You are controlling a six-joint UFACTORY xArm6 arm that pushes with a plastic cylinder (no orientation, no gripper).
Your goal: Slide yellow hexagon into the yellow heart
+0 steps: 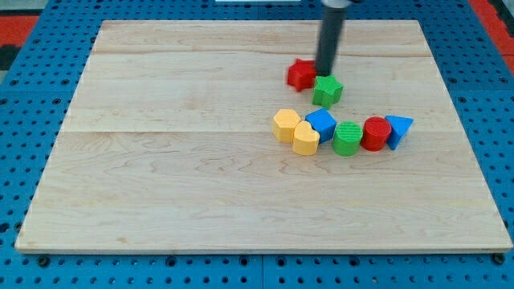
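The yellow hexagon (pixel 285 124) lies right of the board's middle, touching the yellow heart (pixel 306 138) at its lower right. My tip (pixel 324 74) is at the lower end of the dark rod, above these two, between the red star (pixel 302 75) and the green star (pixel 327 91). The tip stands well apart from the yellow hexagon, up and to its right.
A blue cube (pixel 322 124) touches the heart's right side. A green cylinder (pixel 348 138), a red cylinder (pixel 375 133) and a blue triangle (pixel 398 130) run in a row to the view's right. The wooden board (pixel 161 160) lies on a blue pegboard.
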